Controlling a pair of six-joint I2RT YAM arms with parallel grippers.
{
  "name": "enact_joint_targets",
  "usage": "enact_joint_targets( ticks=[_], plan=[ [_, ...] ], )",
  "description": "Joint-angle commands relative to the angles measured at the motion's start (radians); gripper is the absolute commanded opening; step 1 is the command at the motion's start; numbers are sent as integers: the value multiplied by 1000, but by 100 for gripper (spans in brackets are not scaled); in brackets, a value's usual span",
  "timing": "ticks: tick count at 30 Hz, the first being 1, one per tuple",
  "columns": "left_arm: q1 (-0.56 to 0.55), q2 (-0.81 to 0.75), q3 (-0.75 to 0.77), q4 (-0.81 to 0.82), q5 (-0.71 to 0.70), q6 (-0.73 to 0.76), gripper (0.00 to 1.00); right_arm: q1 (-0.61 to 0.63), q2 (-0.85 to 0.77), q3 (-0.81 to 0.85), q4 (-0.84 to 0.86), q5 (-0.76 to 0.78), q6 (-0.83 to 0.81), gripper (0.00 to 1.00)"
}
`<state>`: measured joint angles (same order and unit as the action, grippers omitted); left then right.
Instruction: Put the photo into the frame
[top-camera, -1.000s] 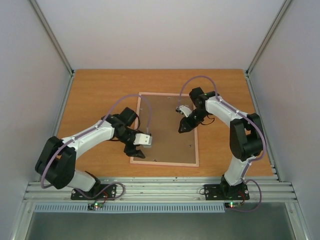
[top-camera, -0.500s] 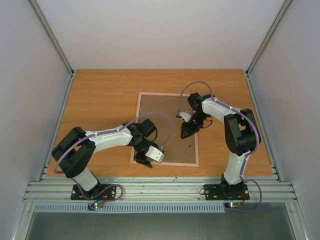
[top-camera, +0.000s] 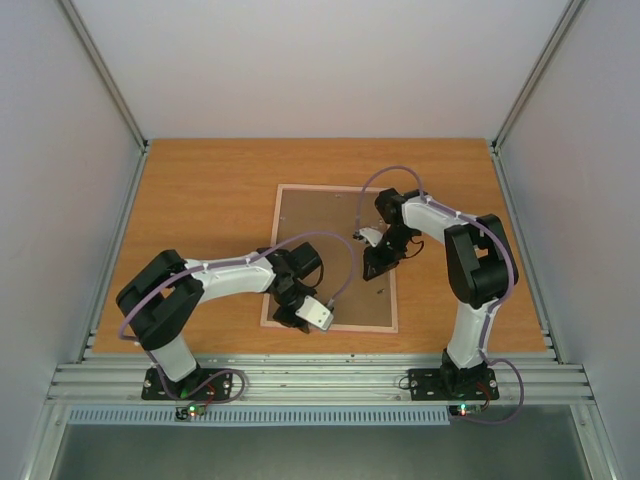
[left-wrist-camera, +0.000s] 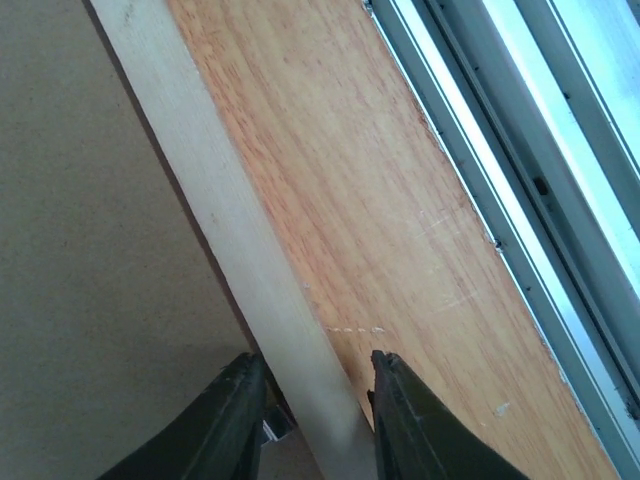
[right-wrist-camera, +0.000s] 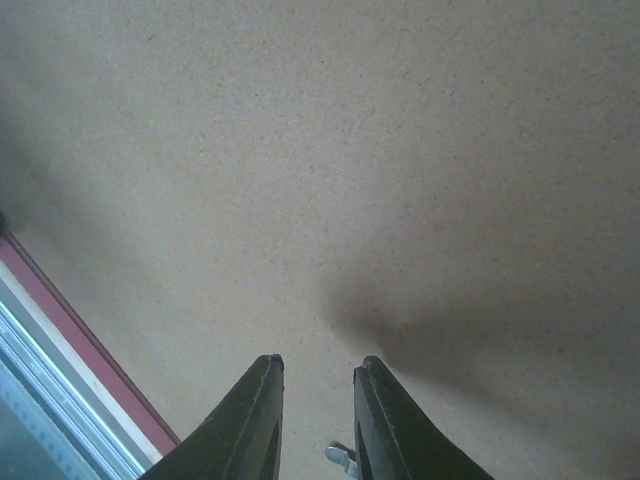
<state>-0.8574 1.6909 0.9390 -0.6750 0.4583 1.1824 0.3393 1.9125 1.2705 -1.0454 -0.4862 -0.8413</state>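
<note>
The frame (top-camera: 335, 328) lies face down on the table, its narrow pink rim around a brown backing board (top-camera: 330, 250). The photo is hidden. My left gripper (top-camera: 292, 317) is at the frame's near edge close to the left corner. In the left wrist view the gripper (left-wrist-camera: 318, 368) straddles the pale rim (left-wrist-camera: 230, 220), one finger on each side, closed on it. My right gripper (top-camera: 372, 268) hovers over the backing near the right rim. In the right wrist view the gripper (right-wrist-camera: 317, 365) is slightly parted and empty above the backing (right-wrist-camera: 350, 150), with a small metal tab (right-wrist-camera: 342, 458) just below.
The wooden table (top-camera: 200, 200) surrounds the frame. An aluminium rail (top-camera: 320, 378) runs along the near edge, and it also shows in the left wrist view (left-wrist-camera: 520, 150). White walls enclose the left, right and back. The frame's pink rim (right-wrist-camera: 90, 340) shows at the lower left of the right wrist view.
My left gripper has moved from the frame's left edge down to its near edge and closed round the rim. My right gripper has shifted slightly towards the near edge.
</note>
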Motion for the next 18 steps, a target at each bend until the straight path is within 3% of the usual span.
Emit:
enact_joint_targets(
  ticks=[1, 9, 12, 14, 18],
  plan=[
    [-3, 19, 9, -38, -43, 50, 29, -5, 19, -7, 2, 1, 2, 22],
    [-6, 27, 19, -45, -63, 65, 20, -7, 2, -25, 9, -11, 2, 22],
    [-6, 24, 39, -38, -57, 15, 35, -9, -51, -27, 12, -38, 1, 24],
    [-6, 14, 44, -27, -52, -19, 39, -11, -108, -24, 13, -27, 6, 27],
    [-6, 5, 35, -15, -61, -74, 41, -14, -219, -54, 27, 58, 55, 47]
  ],
)
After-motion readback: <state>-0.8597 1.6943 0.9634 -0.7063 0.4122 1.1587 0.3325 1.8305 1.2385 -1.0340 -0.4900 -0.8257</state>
